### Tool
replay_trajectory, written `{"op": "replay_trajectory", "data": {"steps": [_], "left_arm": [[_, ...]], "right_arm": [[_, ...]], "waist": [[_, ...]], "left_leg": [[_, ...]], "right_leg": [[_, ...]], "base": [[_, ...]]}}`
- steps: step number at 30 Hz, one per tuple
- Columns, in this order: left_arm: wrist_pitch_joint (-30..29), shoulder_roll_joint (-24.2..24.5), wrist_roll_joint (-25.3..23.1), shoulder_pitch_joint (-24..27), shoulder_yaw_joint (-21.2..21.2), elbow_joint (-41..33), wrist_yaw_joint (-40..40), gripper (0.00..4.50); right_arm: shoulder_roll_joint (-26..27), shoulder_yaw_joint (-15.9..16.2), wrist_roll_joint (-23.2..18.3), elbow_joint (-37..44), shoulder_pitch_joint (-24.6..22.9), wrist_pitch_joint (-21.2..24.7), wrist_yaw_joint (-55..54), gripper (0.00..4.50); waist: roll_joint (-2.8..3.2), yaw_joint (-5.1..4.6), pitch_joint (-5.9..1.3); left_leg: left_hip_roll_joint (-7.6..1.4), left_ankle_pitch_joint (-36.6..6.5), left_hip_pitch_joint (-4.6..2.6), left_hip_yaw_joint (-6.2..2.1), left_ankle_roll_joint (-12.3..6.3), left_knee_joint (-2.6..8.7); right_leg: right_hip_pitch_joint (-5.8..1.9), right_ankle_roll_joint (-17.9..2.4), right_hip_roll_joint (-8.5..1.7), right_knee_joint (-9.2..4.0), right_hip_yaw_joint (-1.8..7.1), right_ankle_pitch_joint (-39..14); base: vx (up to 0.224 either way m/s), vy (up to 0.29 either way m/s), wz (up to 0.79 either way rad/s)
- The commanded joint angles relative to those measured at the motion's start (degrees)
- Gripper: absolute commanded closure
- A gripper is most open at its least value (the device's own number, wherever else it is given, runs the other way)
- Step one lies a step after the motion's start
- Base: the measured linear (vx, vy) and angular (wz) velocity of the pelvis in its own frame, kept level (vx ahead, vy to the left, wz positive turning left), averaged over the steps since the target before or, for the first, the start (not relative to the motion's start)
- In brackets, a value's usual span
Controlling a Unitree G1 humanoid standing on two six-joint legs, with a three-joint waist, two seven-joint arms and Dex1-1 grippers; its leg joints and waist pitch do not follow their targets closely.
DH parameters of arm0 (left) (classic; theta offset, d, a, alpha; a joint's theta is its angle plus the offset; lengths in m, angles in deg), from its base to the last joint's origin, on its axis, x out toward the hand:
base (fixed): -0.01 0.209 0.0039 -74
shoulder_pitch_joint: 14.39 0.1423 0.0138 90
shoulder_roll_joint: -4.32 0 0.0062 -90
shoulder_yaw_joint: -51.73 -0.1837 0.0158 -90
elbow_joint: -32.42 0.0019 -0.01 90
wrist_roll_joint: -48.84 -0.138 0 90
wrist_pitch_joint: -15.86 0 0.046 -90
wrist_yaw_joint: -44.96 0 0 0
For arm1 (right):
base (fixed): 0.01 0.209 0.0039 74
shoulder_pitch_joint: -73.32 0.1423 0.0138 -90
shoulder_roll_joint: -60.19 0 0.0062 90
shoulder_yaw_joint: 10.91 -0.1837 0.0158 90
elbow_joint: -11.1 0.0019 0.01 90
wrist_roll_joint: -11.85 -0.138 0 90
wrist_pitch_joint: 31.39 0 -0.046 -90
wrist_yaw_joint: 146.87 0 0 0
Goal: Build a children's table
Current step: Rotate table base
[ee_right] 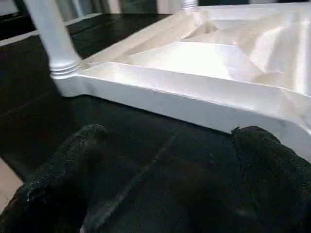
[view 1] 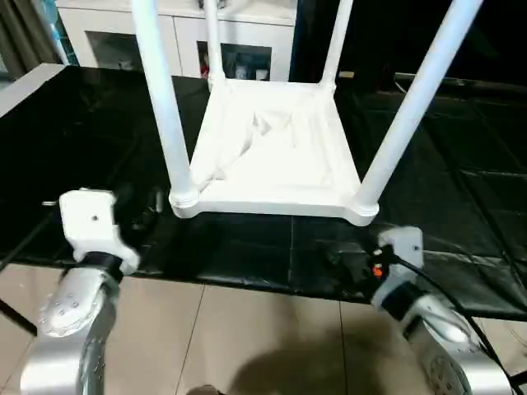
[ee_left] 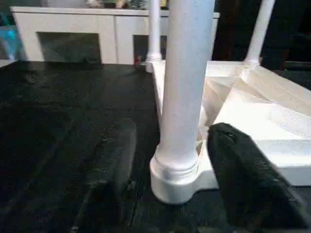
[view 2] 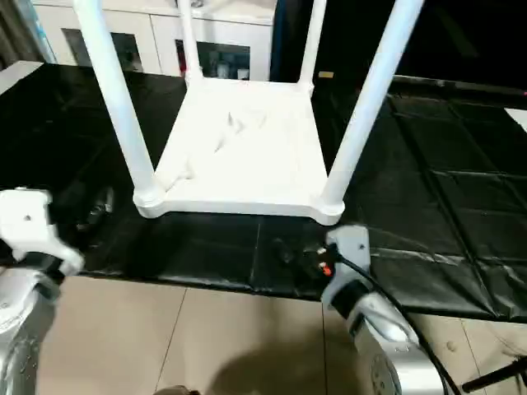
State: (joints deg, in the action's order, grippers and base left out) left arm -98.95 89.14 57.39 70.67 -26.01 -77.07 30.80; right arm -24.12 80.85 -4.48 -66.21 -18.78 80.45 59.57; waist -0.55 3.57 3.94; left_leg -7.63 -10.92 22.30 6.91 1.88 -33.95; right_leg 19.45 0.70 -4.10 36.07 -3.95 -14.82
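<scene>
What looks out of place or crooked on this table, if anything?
Nothing stands out. The table top lies upside down on the black mat, and all four legs stand in their corner sockets. They splay slightly outward, evenly. Both grippers, left and right, are off the table, holding nothing.

**Both hands low and empty**

My left forearm (view 1: pixel 70 329) rises from the near edge, silver, with its white wrist block (view 1: pixel 90 222) above it. The left hand (ee_left: pixel 194 204) shows two black fingers (ee_left: pixel 248 179) in its wrist view, standing apart. My right forearm (view 1: pixel 445 346) angles inward, its wrist (view 1: pixel 395 247) tipped forward. The right hand (ee_right: pixel 165 179) has its two black fingers (ee_right: pixel 63 174) spread wide with nothing between them.
</scene>
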Motion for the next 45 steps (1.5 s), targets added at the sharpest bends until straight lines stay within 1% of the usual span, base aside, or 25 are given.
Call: {"op": "replay_trajectory", "data": {"steps": [1, 2, 3, 4, 5, 6, 8, 10, 13, 14, 18, 22, 25, 26, 28, 32, 33, 36, 38, 39, 40, 41, 42, 44, 45], "left_arm": [[0.02, 0.41, 0.42, -1.28, -1.06, 1.6, -0.81, 1.47], [0.72, 1.55, 0.02, -4.9, -1.9, 6.83, -1.6, 1.43], [0.94, 1.8, -0.16, -5.9, -2.15, 8.38, -1.86, 1.44], [1.83, 2.25, -0.4, -8.16, -2.59, 11.97, -2.62, 1.39], [2.32, 2.37, -0.41, -9.04, -2.72, 13.4, -2.98, 1.39], [2.86, 2.66, -0.48, -10.35, -2.91, 15.4, -3.59, 1.09], [3.67, 3.05, 0.15, -12.68, -2.9, 18.87, -5.26, 1.02], [4.63, 3.33, 0.58, -14.6, -2.85, 21.61, -6.49, 0.93], [6.26, 3.83, 1.13, -17.63, -2.64, 26.05, -7.29, 0.61], [7.62, 3.81, 1.77, -19.46, -2.29, 28.8, -7.75, 0.57], [9.27, 3.06, 3.86, -22.04, -2.59, 32.1, -11.22, 0.35], [7.86, 2.73, 7.26, -21.53, -5.16, 30.45, -19.54, 0.35], [4.16, 3.61, 11.58, -19.49, -7.51, 26.39, -26.46, 0.35], [2.9, 4.21, 13.11, -18.58, -8.73, 24.74, -28.91, 0.35], [0.47, 5.24, 15.42, -17.03, -11.06, 21.77, -32.42, 0.35], [-1.74, 5.61, 15.82, -16.1, -14.85, 19.49, -35.95, 0.35], [-1.83, 5.6, 15.71, -16.09, -15.14, 19.43, -36.17, 0.35], [-1.23, 3.6, 13.94, -17.4, -17.38, 21.14, -35.44, 0.35], [-1.3, 2.83, 13.78, -17.93, -17.85, 21.63, -34.89, 0.35], [-1.92, 1.96, 14.3, -18.45, -19.28, 21.31, -35.04, 0.35], [-2.01, 1.63, 14.32, -18.62, -19.76, 21.25, -35.07, 0.35], [-2.28, 0.97, 14.39, -18.97, -20.81, 21.09, -35.07, 0.35], [-2.55, 0.54, 14.55, -19.18, -21.27, 21.03, -35.06, 0.35], [-3.15, -0.52, 14.9, -19.58, -22.42, 20.77, -35.38, 0.35], [-3.36, -1.0, 14.99, -19.74, -22.99, 20.66, -35.59, 0.35]], "right_arm": [[-0.49, 0.44, 0.01, -0.66, 0.65, -0.4, 0.46, 0.06], [-0.52, 1.11, 0.5, -1.8, 2.03, -0.58, 0.88, 0.06], [-0.54, 1.37, 0.77, -2.1, 2.38, -0.71, 0.96, 0.06], [-0.51, 1.93, 1.17, -2.69, 3.13, -0.88, 1.25, 0.06], [-0.49, 2.15, 1.28, -2.91, 3.4, -0.91, 1.41, 0.06], [-0.58, 2.52, 1.73, -3.22, 3.83, -1.0, 1.47, 0.06], [-0.64, 2.89, 2.17, -4.0, 4.7, -0.84, 1.24, 0.06], [-0.65, 3.05, 2.56, -4.86, 5.44, -0.9, 0.88, 0.06], [-0.66, 3.31, 3.2, -6.2, 6.44, -0.84, 0.25, 0.06], [-0.54, 3.49, 3.94, -7.41, 7.16, -0.5, -0.59, 0.06], [-0.21, 4.07, 6.7, -11.94, 9.28, 1.21, -3.75, 0.06], [0.12, 4.73, 9.1, -17.39, 11.76, 2.23, -6.03, 0.06], [1.1, 4.26, 9.98, -21.68, 14.1, 1.48, -8.04, 0.06], [1.61, 3.83, 10.08, -23.52, 15.14, 0.97, -8.88, 0.06], [2.17, 3.14, 9.98, -26.18, 16.53, 0.03, -9.64, 0.06], [1.87, 2.81, 10.72, -29.73, 18.07, -1.22, -10.23, 0.06], [1.87, 2.73, 10.77, -30.02, 18.2, -1.3, -10.31, 0.06], [2.02, 2.0, 10.78, -32.32, 19.47, -2.13, -10.49, 0.06], [2.14, 1.82, 10.72, -32.92, 19.84, -2.43, -10.48, 0.06], [2.34, 1.83, 10.54, -33.66, 20.24, -3.15, -10.28, 0.06], [2.39, 1.92, 10.48, -33.68, 20.24, -3.3, -10.11, 0.06], [2.49, 2.14, 10.34, -33.82, 20.28, -3.71, -9.74, 0.06], [2.54, 2.23, 10.3, -33.86, 20.26, -3.91, -9.63, 0.06], [2.68, 2.39, 10.15, -33.77, 20.1, -4.39, -9.2, 0.06], [2.75, 2.45, 10.08, -33.68, 20.01, -4.6, -8.93, 0.06]], "waist": [[0.57, 0.13, -2.42], [0.54, 0.11, -2.68], [0.62, 0.21, -2.75], [0.48, 0.03, -3.18], [0.83, 0.17, -3.47], [0.84, 0.11, -3.77], [0.7, 0.12, -3.83], [0.76, 0.14, -3.82], [0.8, 0.3, -3.68], [0.77, 0.26, -3.55], [0.77, 0.31, -3.56], [0.81, 0.6, -3.77], [0.86, 1.4, -3.89], [0.63, 1.42, -4.04], [0.62, 1.73, -4.1], [0.49, 1.97, -3.97], [0.11, 1.94, -4.01], [0.41, 1.97, -3.91], [0.33, 1.95, -3.84], [0.57, 2.01, -3.82], [0.41, 1.96, -3.9], [0.82, 2.03, -3.97], [0.59, 2.01, -3.9], [0.95, 2.08, -4.08], [0.76, 2.0, -4.1]], "left_leg": [[-5.11, -15.02, -0.72, -2.07, 0.47, 5.37], [-5.11, -13.81, -0.48, -1.88, 0.04, 5.29], [-4.96, -13.52, -0.77, -1.68, 0.04, 5.21], [-4.93, -10.88, -0.57, -1.72, -0.45, 5.03], [-4.98, -8.66, -0.91, -1.53, -0.89, 4.74], [-4.99, -5.75, -0.84, -1.53, -1.76, 4.38], [-4.86, -2.31, -0.68, -1.24, -3.72, 3.95], [-4.95, -3.04, -0.73, -1.11, -4.13, 3.97], [-5.2, -6.56, -0.99, -0.97, -3.86, 4.25], [-5.37, -8.58, -1.08, -0.9, -3.02, 4.49], [-5.55, -10.36, -1.17, -0.45, -1.26, 4.72], [-5.52, -9.72, -1.42, 0.2, 0.16, 4.58], [-5.72, -7.77, -1.41, 0.49, -0.09, 4.51], [-5.68, -6.54, -1.23, 0.51, -0.14, 4.53], [-5.65, -5.78, -1.56, 0.93, -0.42, 4.33], [-5.8, -6.08, -1.41, 1.43, -0.13, 4.43], [-5.82, -6.26, -1.38, 1.49, -0.07, 4.47], [-5.81, -7.45, -1.34, 1.53, 0.48, 4.54], [-5.9, -8.91, -1.47, 1.57, 1.06, 4.63], [-5.95, -9.42, -1.5, 1.54, 1.39, 4.67], [-5.94, -9.61, -1.48, 1.5, 1.7, 4.72], [-5.94, -9.64, -1.45, 1.43, 1.87, 4.72], [-6.0, -10.0, -1.53, 1.52, 2.04, 4.73], [-5.95, -9.71, -1.44, 1.46, 2.17, 4.69], [-5.94, -9.51, -1.44, 1.51, 2.16, 4.66]], "right_leg": [[-0.4, -9.39, -5.0, -5.45, 3.42, -9.33], [-0.69, -9.63, -5.0, -5.02, 3.37, -5.42], [-0.37, -9.69, -4.72, -4.95, 3.36, -4.14], [-0.82, -10.18, -4.73, -4.31, 3.3, 0.99], [-0.64, -10.55, -4.57, -4.02, 3.25, 5.83], [-0.98, -11.3, -4.64, -3.51, 3.1, 11.12], [-1.24, -12.87, -4.96, -3.2, 2.97, 16.42], [-1.25, -13.5, -5.1, -3.28, 2.96, 15.69], [-1.2, -14.61, -5.28, -3.54, 3.04, 10.87], [-1.1, -14.87, -5.26, -3.7, 3.11, 8.06], [-0.93, -14.97, -5.3, -3.74, 3.16, 5.29], [-0.66, -15.53, -5.36, -3.68, 3.23, 4.94], [-0.63, -15.16, -5.34, -3.43, 3.24, 7.14], [-0.76, -15.3, -5.36, -3.11, 3.12, 8.51], [-0.48, -15.49, -5.23, -3.07, 3.12, 8.97], [-0.6, -14.28, -5.22, -3.22, 3.22, 6.98], [-0.68, -14.09, -5.27, -3.27, 3.24, 6.58], [-0.65, -13.35, -5.31, -3.46, 3.38, 4.29], [-0.56, -13.25, -5.35, -3.7, 3.43, 2.52], [-0.47, -13.12, -5.35, -3.73, 3.44, 1.82], [-0.57, -13.03, -5.27, -3.69, 3.4, 1.76], [-0.58, -13.02, -5.28, -3.61, 3.36, 1.93], [-0.4, -12.93, -5.23, -3.76, 3.41, 2.24], [-0.57, -12.93, -5.21, -3.59, 3.36, 2.84], [-0.58, -13.02, -5.15, -3.6, 3.38, 3.68]], "base": [[0.0, 0.0, 0.0], [0.0, 0.0, 0.0], [0.0, 0.0, 0.0], [0.0, 0.0, 0.0], [0.0, 0.0, 0.0], [0.0, 0.0, 0.0], [0.0, 0.0, 0.0], [0.0, 0.0, 0.0], [0.0, 0.0, 0.0], [0.0, 0.0, 0.0], [0.0, 0.0, 0.0], [0.0, 0.0, 0.0], [0.0, 0.0, 0.0], [0.0, 0.0, 0.0], [0.0, 0.0, 0.0], [0.0, 0.0, 0.0], [0.0, 0.0, 0.0], [0.0, 0.0, 0.0], [0.0, 0.0, 0.0], [0.0, 0.0, 0.0], [0.0, 0.0, 0.0], [0.0, 0.0, 0.0], [0.0, 0.0, 0.0], [0.0, 0.0, 0.0], [0.0, 0.0, 0.0]]}}
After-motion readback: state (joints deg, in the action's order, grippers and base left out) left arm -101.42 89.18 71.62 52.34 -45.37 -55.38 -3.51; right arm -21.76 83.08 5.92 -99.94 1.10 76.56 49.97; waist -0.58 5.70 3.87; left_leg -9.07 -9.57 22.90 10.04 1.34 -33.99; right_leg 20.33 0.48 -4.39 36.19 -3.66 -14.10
